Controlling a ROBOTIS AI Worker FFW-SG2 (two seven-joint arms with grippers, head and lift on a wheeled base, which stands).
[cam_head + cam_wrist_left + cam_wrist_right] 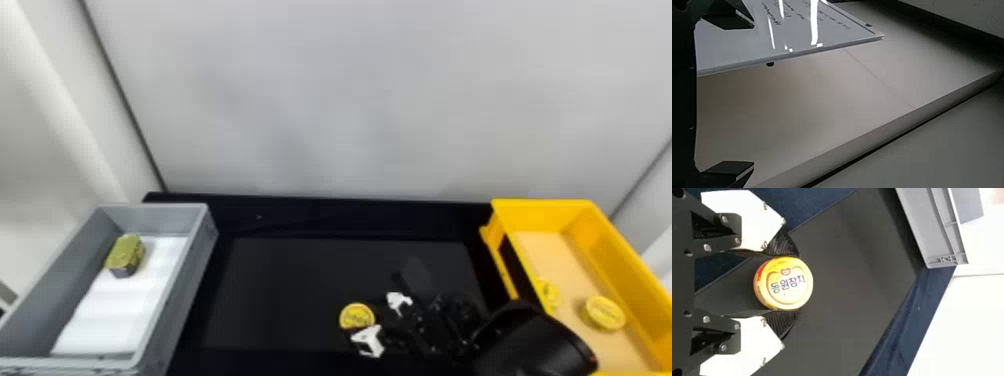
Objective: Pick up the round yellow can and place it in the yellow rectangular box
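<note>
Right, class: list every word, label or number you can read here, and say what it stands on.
"동원참치": on the round yellow can.
Its red emblem: too small to read.
Print on two yellow lids in the yellow box: unreadable.
Lettering on the white board: unreadable.
Small mark on the grey box: too small.

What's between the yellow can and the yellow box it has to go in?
The yellow rectangular box's own side wall stands between. The robot's right arm crosses there too, but its pincer has the round yellow can. I can't see anything else in the way.
</note>
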